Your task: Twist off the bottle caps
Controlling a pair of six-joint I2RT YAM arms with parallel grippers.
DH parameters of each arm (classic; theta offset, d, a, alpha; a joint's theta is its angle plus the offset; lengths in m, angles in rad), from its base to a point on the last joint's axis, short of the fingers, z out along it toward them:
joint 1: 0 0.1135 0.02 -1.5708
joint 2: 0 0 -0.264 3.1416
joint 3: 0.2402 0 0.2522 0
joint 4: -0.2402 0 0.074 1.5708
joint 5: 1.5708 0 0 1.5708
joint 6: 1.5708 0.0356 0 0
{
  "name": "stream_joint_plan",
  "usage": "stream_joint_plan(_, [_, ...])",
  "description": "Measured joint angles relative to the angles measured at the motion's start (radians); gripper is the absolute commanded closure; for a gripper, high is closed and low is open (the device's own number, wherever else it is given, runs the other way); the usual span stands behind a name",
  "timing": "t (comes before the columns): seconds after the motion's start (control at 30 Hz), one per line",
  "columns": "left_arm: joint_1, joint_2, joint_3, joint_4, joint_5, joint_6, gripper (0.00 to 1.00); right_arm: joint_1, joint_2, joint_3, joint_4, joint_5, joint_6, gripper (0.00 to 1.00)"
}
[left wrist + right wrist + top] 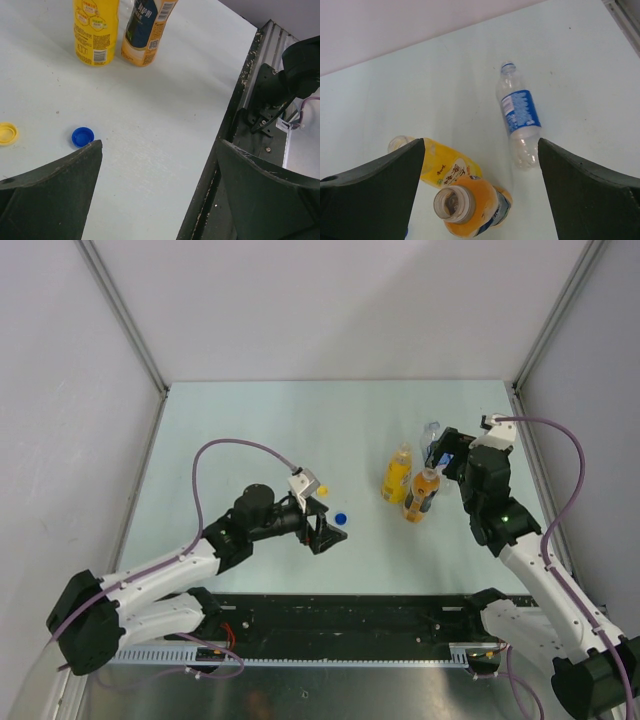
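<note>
Overhead, mid-frame: blue cap (341,519) and yellow cap (322,490) lie on the matte counter (250,420) beside the left jaws, which are spread and empty. They sit apart from the bottles (398,473), likely parked aside. Left wrist: both round caps lower left. Right wrist: right jaws released above the orange bottle (470,205), whose plastic neck is bare.

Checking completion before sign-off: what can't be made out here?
- Top view: clear bottle mostly hidden behind the right pincer.
- Left wrist view: yellow bottle and orange bottle necks cut off by the top edge.
- White cap: in no view.
</note>
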Motion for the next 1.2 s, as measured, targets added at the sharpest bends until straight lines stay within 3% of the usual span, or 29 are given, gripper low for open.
stream_joint_plan(0.53, [0.031,0.283,0.155,-0.041,-0.010,-0.001,0.00,-0.047,-0.034,0.000,0.000,-0.065,0.004,0.01])
stream_joint_plan(0.8, [0.214,0.407,0.206,-0.047,0.023,-0.072,0.01,-0.103,-0.035,0.000,0.001,-0.098,0.030,0.01])
stream_joint_plan(1.0, [0.355,0.414,0.203,-0.061,0.022,-0.134,0.01,-0.172,-0.035,0.000,0.001,-0.134,0.061,0.01])
stream_joint_plan(1.2, [0.425,0.307,0.185,-0.129,-0.129,-0.167,0.01,-0.255,-0.019,0.000,0.001,-0.177,0.086,0.01])
